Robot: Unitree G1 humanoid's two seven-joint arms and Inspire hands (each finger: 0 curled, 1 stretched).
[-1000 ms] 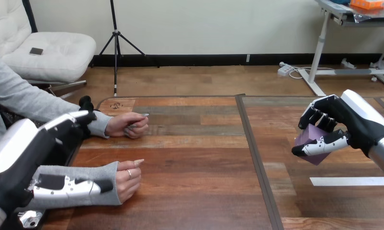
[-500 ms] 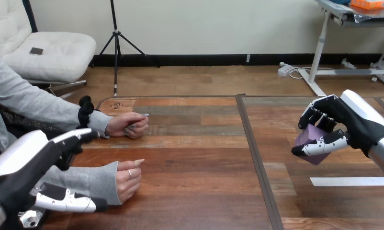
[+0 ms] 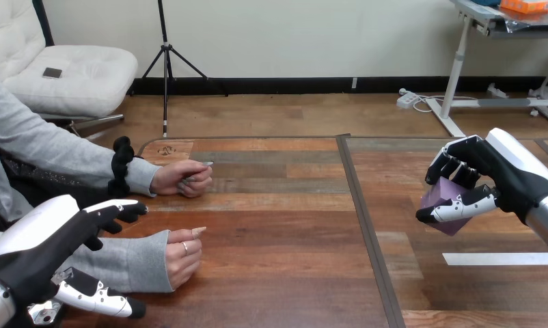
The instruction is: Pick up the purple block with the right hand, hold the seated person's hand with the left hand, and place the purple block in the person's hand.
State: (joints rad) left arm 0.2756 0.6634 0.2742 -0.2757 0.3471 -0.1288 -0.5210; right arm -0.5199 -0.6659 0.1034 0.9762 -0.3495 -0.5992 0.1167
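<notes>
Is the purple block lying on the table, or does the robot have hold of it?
Held. The right hand has its fingers curled over the purple block and its thumb curled under it.

Nothing on the table can be read.
A small dark mark (image 3: 164, 151) sits near the far left corner of the table (image 3: 278, 225), too small to tell whether it is a word or a sign. The white strip (image 3: 501, 259) on the table's right side is blank, and the faces of the purple block (image 3: 441, 197) that show are plain.
</notes>
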